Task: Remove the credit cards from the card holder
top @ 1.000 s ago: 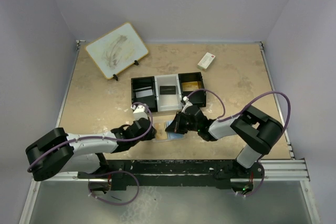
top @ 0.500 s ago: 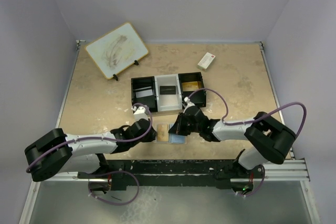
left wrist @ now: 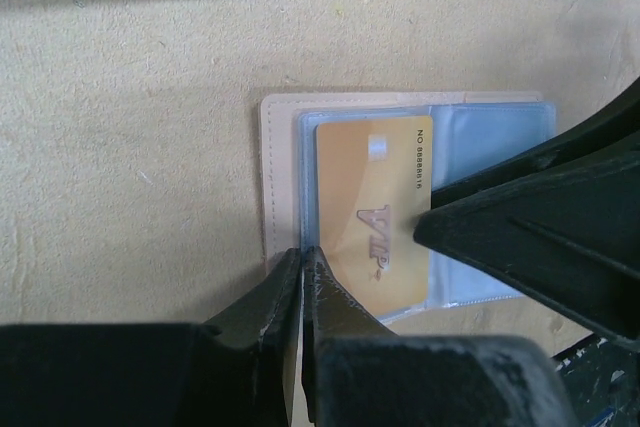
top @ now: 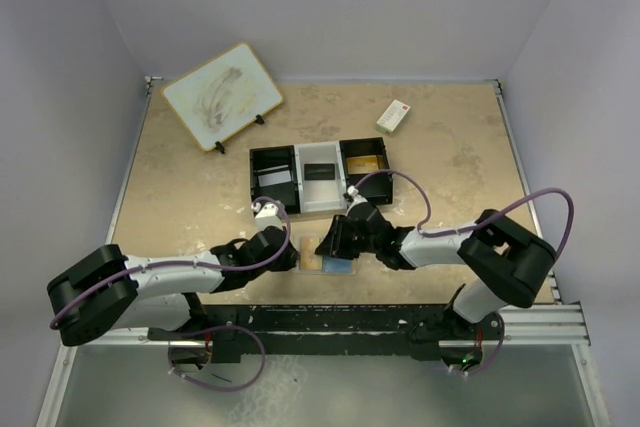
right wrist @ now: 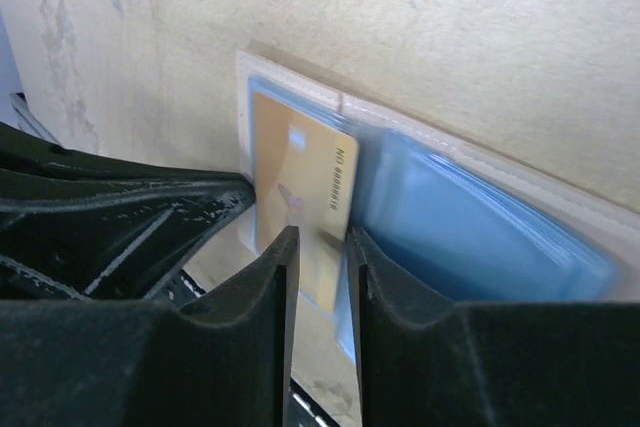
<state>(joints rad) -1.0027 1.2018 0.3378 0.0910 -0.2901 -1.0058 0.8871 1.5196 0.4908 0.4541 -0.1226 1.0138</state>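
Note:
The card holder [top: 318,257] lies open and flat near the table's front edge, with a tan border [left wrist: 278,187] and pale blue sleeves [right wrist: 470,227]. A gold credit card [left wrist: 372,207] sits in its left half, and its right edge sticks out over the fold. My left gripper [left wrist: 301,252] is shut, with its tips resting on the holder's near left edge beside the card. My right gripper [right wrist: 322,237] comes in from the right, jaws a narrow gap apart over the gold card's [right wrist: 300,162] right edge. In the top view the two grippers meet over the holder, left [top: 293,250] and right [top: 335,244].
A black-and-white three-compartment tray [top: 298,197] with cards in it stands just behind the holder. A white box with a red mark [top: 393,115] lies at the back right. A pale board on a stand [top: 222,95] is at the back left.
My right gripper's jaws have parted slightly from shut, and its elbow has swung out to the right. The left gripper stays shut in place on the holder.

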